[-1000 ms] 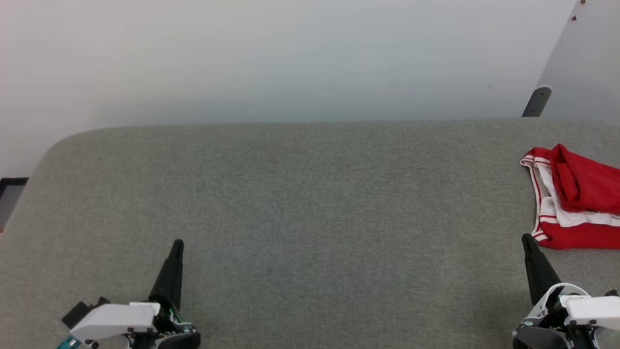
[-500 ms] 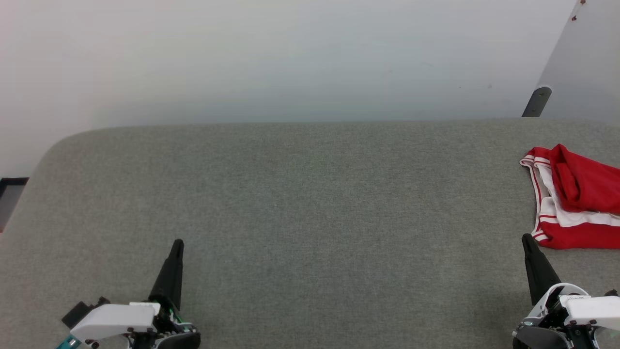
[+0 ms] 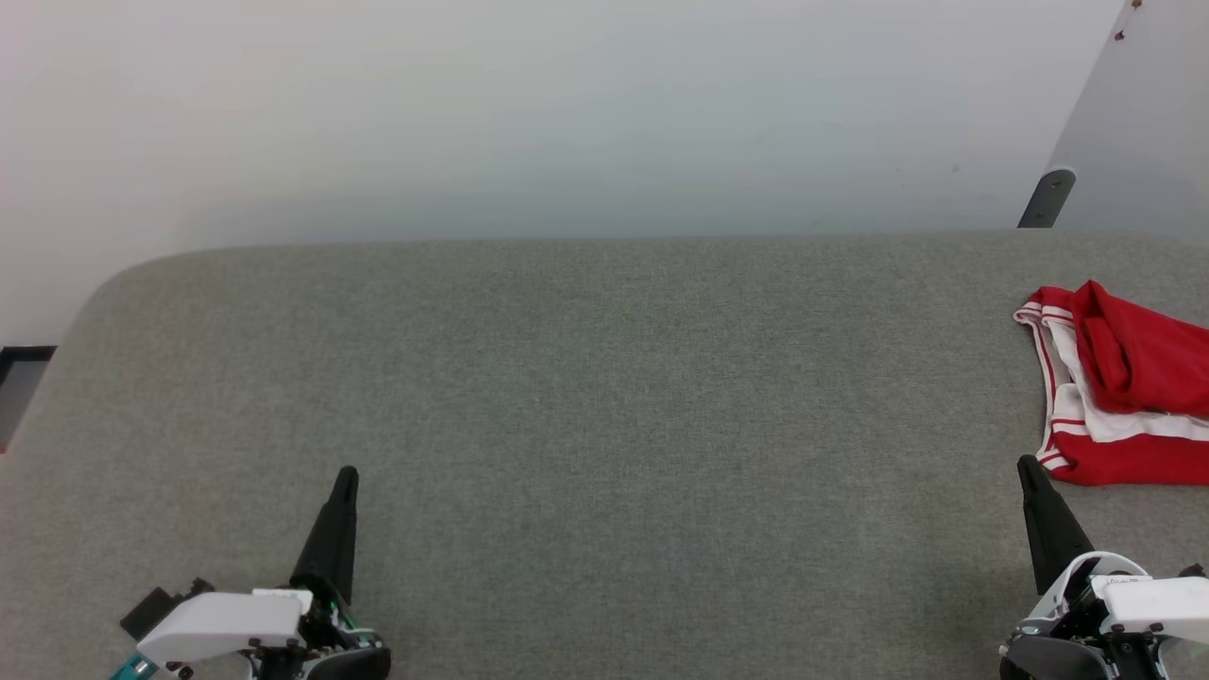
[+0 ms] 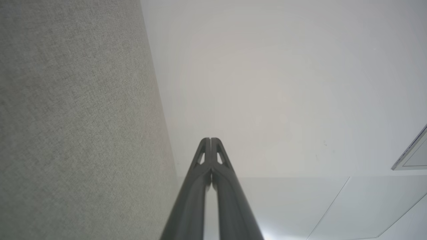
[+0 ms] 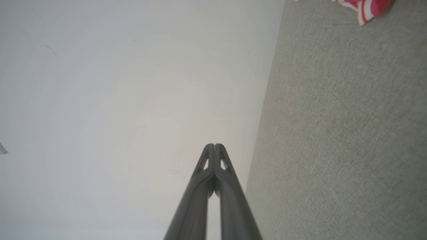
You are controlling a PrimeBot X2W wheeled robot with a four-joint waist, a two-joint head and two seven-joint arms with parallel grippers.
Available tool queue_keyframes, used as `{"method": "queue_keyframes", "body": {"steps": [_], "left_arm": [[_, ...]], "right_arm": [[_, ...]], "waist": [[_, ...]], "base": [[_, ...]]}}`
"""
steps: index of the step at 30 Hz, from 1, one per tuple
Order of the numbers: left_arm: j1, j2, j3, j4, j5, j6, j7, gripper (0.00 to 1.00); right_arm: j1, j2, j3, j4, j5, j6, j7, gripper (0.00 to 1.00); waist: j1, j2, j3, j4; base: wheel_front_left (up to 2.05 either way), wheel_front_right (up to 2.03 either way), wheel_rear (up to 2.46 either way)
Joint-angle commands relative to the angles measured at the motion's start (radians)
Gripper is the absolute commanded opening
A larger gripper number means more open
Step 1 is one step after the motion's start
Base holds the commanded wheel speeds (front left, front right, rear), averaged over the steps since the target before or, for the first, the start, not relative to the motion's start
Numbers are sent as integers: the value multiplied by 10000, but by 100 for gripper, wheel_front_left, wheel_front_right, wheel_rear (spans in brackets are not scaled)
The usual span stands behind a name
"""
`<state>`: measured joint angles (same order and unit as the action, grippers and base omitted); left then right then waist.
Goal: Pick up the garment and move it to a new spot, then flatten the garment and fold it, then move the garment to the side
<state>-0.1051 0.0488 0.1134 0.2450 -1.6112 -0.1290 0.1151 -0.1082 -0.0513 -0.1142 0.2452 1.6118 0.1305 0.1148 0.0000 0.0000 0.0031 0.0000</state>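
Tabletop (image 3: 604,378) w/ garment (image 3: 1133,364) far right (head view); wrist views: L claw (image 4: 210,139), R claw (image 5: 214,145) pressed together.

- The shirt (image 3: 1124,397) runs off the head view's right edge, folded over itself, its front hidden.
- The right wrist view's top edge clips its blurred striped corner.
- The bottom edge cuts off the left gripper (image 3: 347,475) and right gripper (image 3: 1026,465).
- A dark object (image 3: 21,382), cropped at left, is unidentifiable.
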Motion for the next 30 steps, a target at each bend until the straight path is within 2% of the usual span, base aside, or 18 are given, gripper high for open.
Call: {"method": "queue_keyframes", "body": {"steps": [1, 30], "left_arm": [[-91, 1, 17, 9, -33, -32, 15, 0], [-90, 1, 16, 8, -34, -32, 13, 0]], "right_arm": [[-28, 35, 1, 2, 24, 4, 22, 0], [-28, 35, 2, 2, 24, 4, 21, 0]], "waist": [[0, 0, 0, 0], [0, 0, 0, 0]], "base": [[0, 0, 0], [0, 0, 0]]}}
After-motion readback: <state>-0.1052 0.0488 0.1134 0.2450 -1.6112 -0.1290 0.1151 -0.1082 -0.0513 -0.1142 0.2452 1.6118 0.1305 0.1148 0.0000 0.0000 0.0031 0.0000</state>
